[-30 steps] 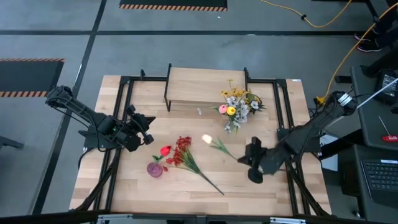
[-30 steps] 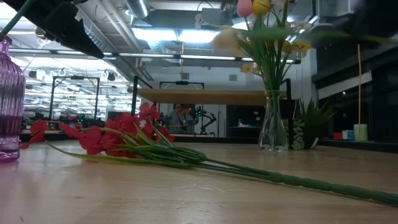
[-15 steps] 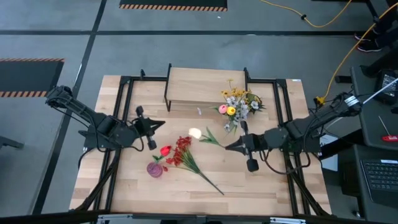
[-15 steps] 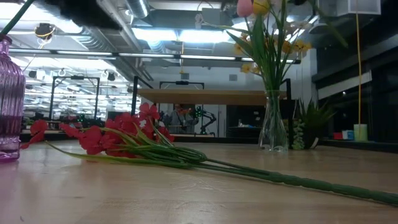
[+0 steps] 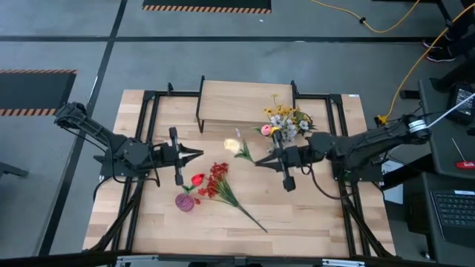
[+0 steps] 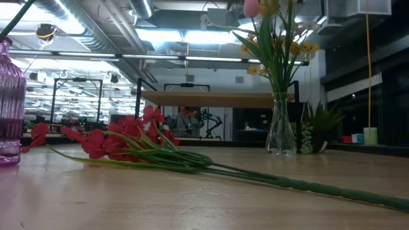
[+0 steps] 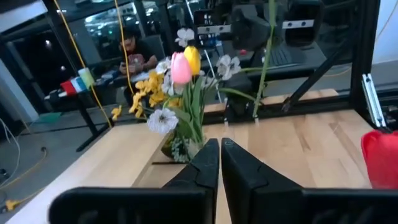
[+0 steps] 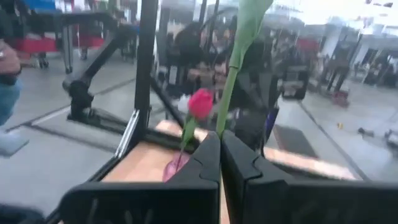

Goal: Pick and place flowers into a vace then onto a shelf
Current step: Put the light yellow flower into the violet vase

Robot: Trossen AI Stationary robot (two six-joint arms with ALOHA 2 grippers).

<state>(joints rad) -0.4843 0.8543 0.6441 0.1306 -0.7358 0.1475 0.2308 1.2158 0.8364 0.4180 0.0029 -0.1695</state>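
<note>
My right gripper (image 5: pixel 260 161) (image 8: pixel 221 140) hovers over the table's middle, shut on a pale yellow tulip (image 5: pixel 232 144). My left gripper (image 5: pixel 194 153) (image 7: pixel 219 152) is shut and empty, pointing right toward it. A purple vase (image 5: pixel 184 202) (image 6: pixel 9 102) holds a red tulip (image 5: pixel 197 179) (image 8: pixel 200 102). The red berry spray (image 5: pixel 219 182) (image 6: pixel 121 140) lies flat on the table beside it. A clear vase (image 6: pixel 281 131) with pink, yellow and white flowers (image 5: pixel 280 126) (image 7: pixel 180 87) stands on the table in front of the shelf (image 5: pixel 245 102). My right gripper pinches the pale tulip's green stalk (image 8: pixel 227 102) between its two fingers, coming level from the table's right. The flower is lifted clear of the table. Its stalk slants away from the fingertips toward the left and far side, blossom at the free end.
Black frame rails (image 5: pixel 148 126) run along both sides of the table. The berry spray's long stalk (image 5: pixel 252 219) reaches toward the near edge. People and equipment show in the room beyond the table.
My right gripper has risen from the table's near right and moved left and toward the far edge, turning level and carrying the pale tulip up off the table. My left gripper has moved right and turned to point level toward the table's middle.
</note>
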